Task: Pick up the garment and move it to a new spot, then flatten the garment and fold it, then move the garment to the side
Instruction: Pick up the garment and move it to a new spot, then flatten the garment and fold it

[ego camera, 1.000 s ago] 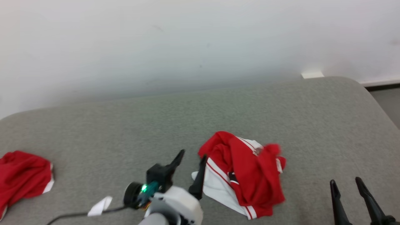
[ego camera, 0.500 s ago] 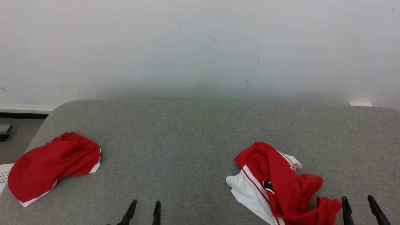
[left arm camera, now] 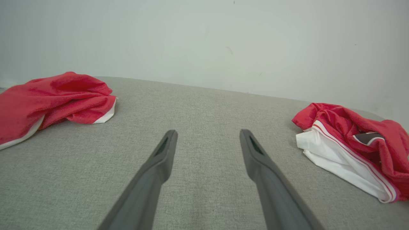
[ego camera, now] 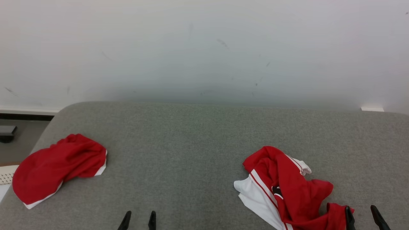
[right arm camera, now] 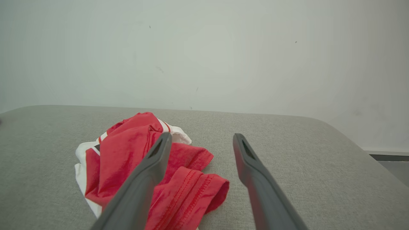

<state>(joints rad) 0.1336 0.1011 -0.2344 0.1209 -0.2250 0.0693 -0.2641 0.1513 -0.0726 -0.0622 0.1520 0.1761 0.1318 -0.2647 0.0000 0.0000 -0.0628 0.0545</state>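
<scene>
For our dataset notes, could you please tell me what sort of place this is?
Probably an indoor test room set up for clothes folding: a grey fabric-covered surface, perhaps a padded table, stands against a plain white wall, with a crumpled red-and-white garment and a white-trimmed red garment lying on it.

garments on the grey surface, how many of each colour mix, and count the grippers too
red garment with white edge: 1
red and white garment: 1
grippers: 2, left gripper and right gripper, both open
total: 4
</scene>
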